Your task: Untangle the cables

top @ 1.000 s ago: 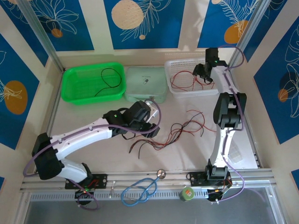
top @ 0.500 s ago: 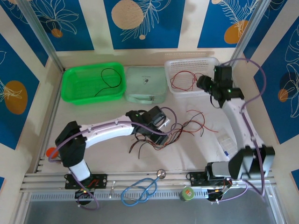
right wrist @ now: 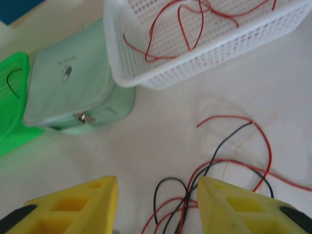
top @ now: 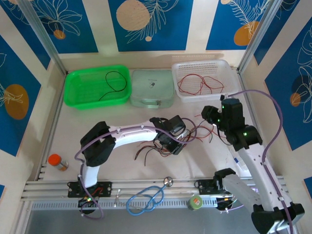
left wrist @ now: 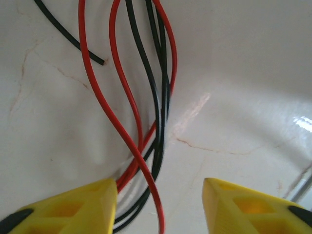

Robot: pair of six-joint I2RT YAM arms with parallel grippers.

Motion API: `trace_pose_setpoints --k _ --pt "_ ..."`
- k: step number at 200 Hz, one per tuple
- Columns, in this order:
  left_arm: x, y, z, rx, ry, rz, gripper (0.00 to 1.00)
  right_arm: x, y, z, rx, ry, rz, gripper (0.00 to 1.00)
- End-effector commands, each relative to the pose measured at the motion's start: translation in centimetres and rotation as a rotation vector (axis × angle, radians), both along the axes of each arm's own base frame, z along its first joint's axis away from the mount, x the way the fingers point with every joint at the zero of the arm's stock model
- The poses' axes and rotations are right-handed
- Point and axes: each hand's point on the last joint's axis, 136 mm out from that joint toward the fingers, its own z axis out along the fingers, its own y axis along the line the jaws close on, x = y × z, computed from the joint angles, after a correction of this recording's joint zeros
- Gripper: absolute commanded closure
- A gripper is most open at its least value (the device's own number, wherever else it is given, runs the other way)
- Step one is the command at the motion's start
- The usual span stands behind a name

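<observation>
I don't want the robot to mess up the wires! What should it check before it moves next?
1. Left pincer open: ok.
2. Cables inside the left pincer's gap: ok, red and black ones run through it.
3. Right pincer open: ok.
4. Cables at the right pincer: not ok, they lie far below it.
5. Pile untangled: not ok, the wires cross each other.
6. White basket out of the right pincer's way: ok, it sits farther off.
</observation>
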Motion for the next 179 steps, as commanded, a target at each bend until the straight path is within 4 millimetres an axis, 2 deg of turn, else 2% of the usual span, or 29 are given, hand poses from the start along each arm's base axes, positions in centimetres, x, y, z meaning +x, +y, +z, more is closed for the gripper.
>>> trace_pose_setpoints --k 1,45,72,85,104,131,153,165,179 --pt "0.4 -0.1 -0.1 0.033 -0.021 0.012 0.57 -2.0 -0.2 -1.1 0.003 0.041 -0.032 0.55" --pt "0.6 -0.6 -0.6 0.039 -0.018 0.006 0.76 -4.1 -0.2 -1.6 0.005 0.051 -0.029 0.57" --pt "1.1 -0.7 -0.2 0.035 -0.040 0.024 1.00 -4.6 -0.3 -1.4 0.009 0.041 -0.028 0.57" --pt "1.7 -0.6 0.8 0.030 -0.078 0.038 1.00 -4.7 -0.3 -1.1 0.006 0.030 -0.025 0.57" --pt "3.0 -0.1 3.6 0.024 -0.171 0.058 1.00 -4.5 -0.1 -0.6 0.000 0.001 -0.001 0.55" --pt "4.8 0.3 9.6 -0.016 -0.313 0.075 1.00 -3.8 0.8 -0.6 -0.033 -0.038 0.080 0.49" --pt "5.4 0.6 14.5 -0.062 -0.393 0.072 1.00 -3.2 1.2 -0.3 -0.054 -0.085 0.135 0.48" --pt "5.6 0.9 16.8 -0.085 -0.430 0.073 1.00 -3.0 1.2 -0.1 -0.055 -0.108 0.151 0.41" --pt "5.8 1.2 19.1 -0.113 -0.466 0.073 1.00 -2.9 1.5 0.3 -0.044 -0.136 0.184 0.39"
